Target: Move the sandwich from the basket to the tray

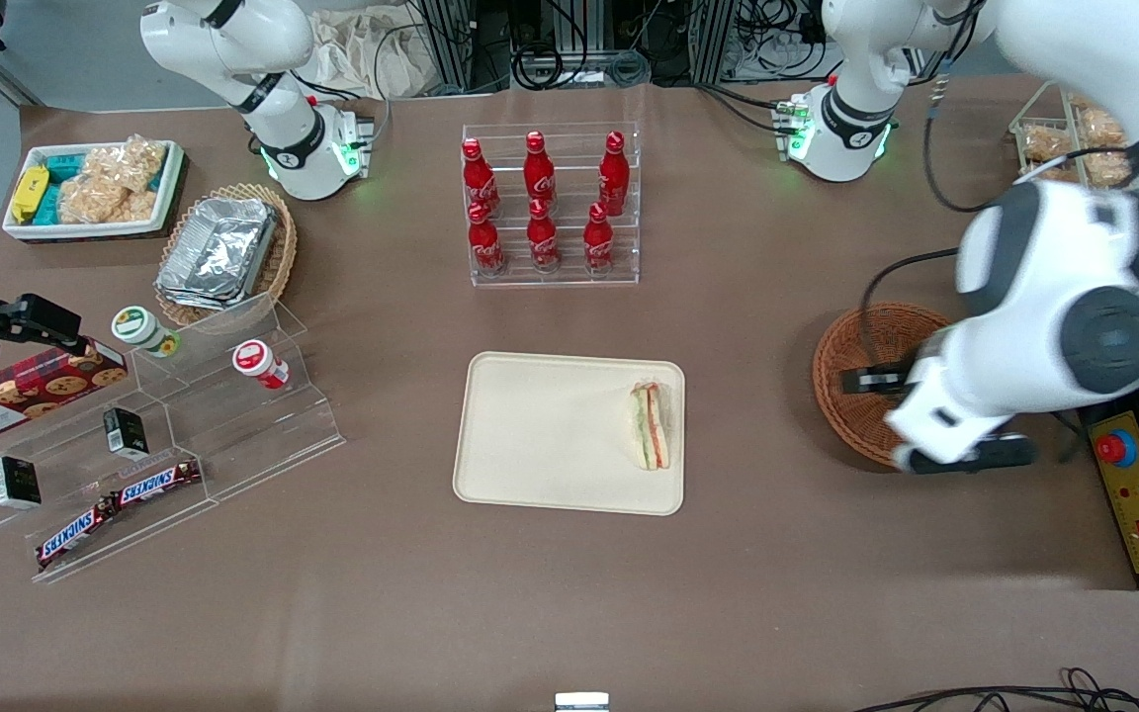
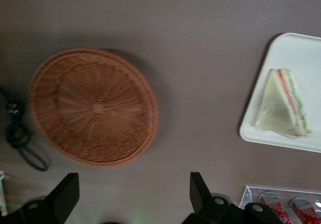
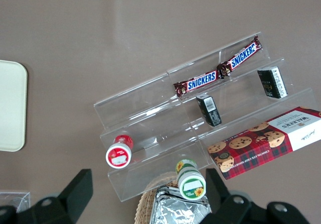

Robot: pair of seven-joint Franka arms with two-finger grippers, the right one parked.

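Note:
The sandwich [image 1: 651,425], a wedge of pale bread with green and orange-red layers, lies on the cream tray [image 1: 550,435] near the tray's edge toward the working arm's end. It also shows on the tray [image 2: 301,53] in the left wrist view [image 2: 283,103]. The round reddish-brown basket [image 1: 856,336] is empty [image 2: 93,106]. My left gripper [image 1: 911,420] hangs above the basket, open and empty, fingers [image 2: 198,189] spread wide.
A clear rack of red bottles [image 1: 550,203] stands farther from the front camera than the tray. A control box with a red button [image 1: 1138,494] lies beside the basket. A tiered acrylic stand [image 1: 174,445] with snacks stands toward the parked arm's end.

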